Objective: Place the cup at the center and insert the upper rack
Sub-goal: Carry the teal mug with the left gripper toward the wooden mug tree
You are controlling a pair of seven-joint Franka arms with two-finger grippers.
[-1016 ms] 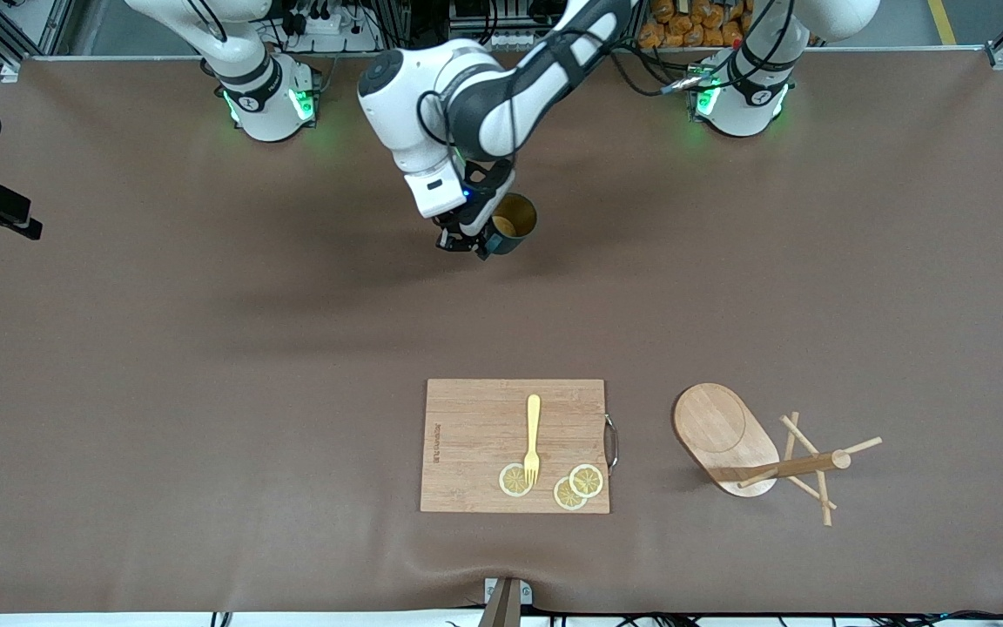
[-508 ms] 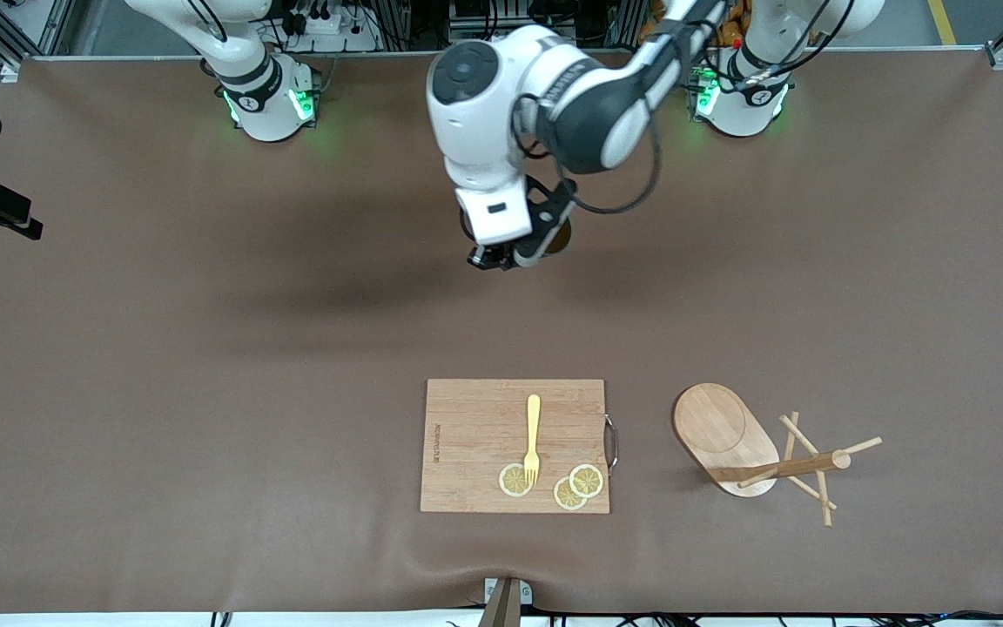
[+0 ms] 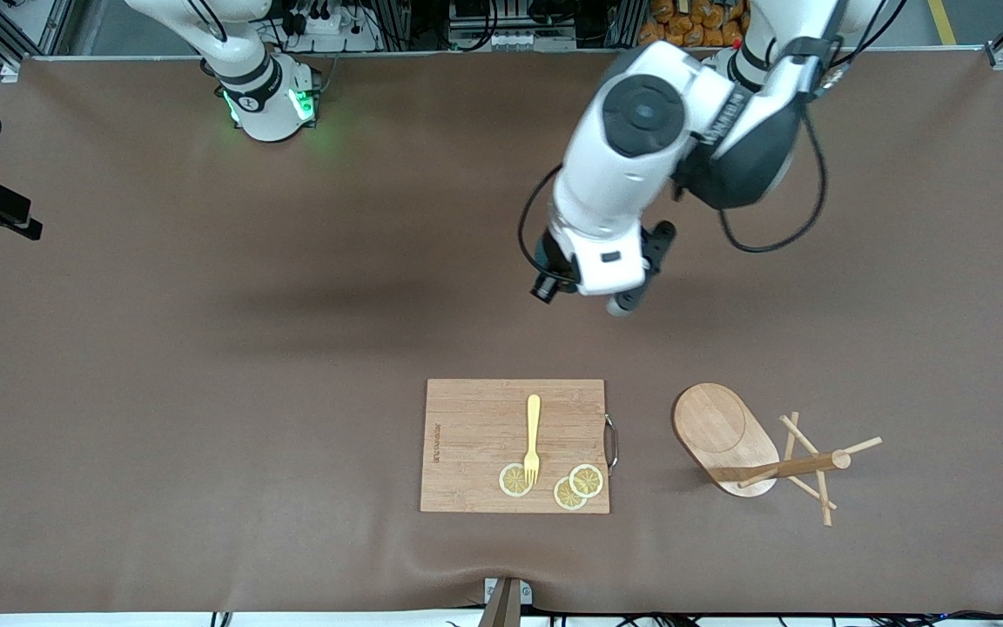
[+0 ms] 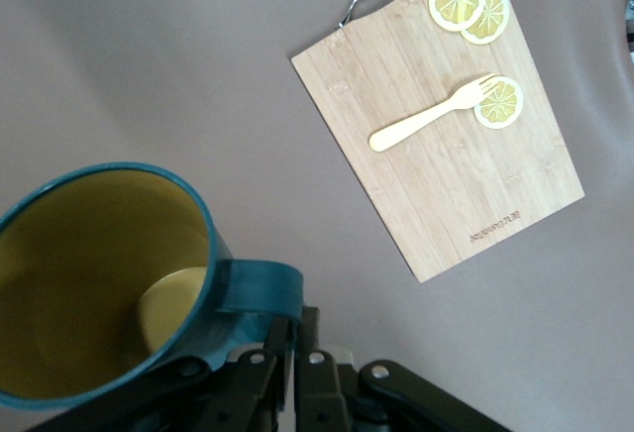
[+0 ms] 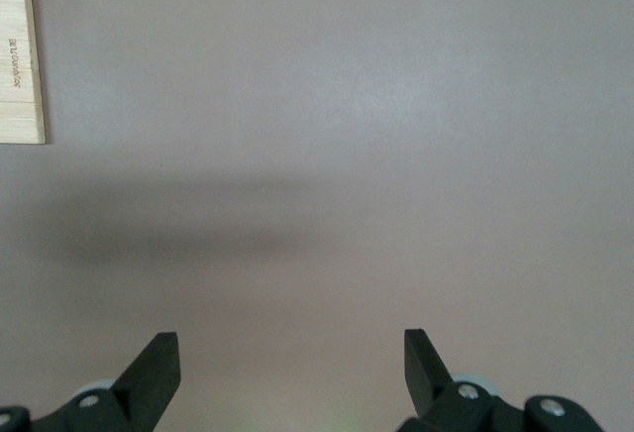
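The cup (image 4: 99,283) is dark teal with a yellowish inside. My left gripper (image 4: 295,318) is shut on the cup's handle (image 4: 260,288). It hangs over bare table mat, farther from the front camera than the cutting board. In the front view the left arm's hand (image 3: 606,252) hides the cup. The upper rack (image 3: 723,431), a light wooden mug tree, stands upright beside the board toward the left arm's end, its post (image 3: 793,466) and pegs rising above the mat. My right gripper (image 5: 292,353) is open over bare mat and holds nothing.
A rectangular cutting board (image 3: 475,435) lies near the table's front edge, carrying a yellow fork (image 3: 533,435) and three lemon slices (image 3: 577,486). It has a metal handle (image 3: 612,442) on the rack's side. The right arm's base (image 3: 266,96) stands at the back.
The left arm has swung the cup toward its own end of the table and closer to the front camera. The cup is now hidden under its hand in the front view.
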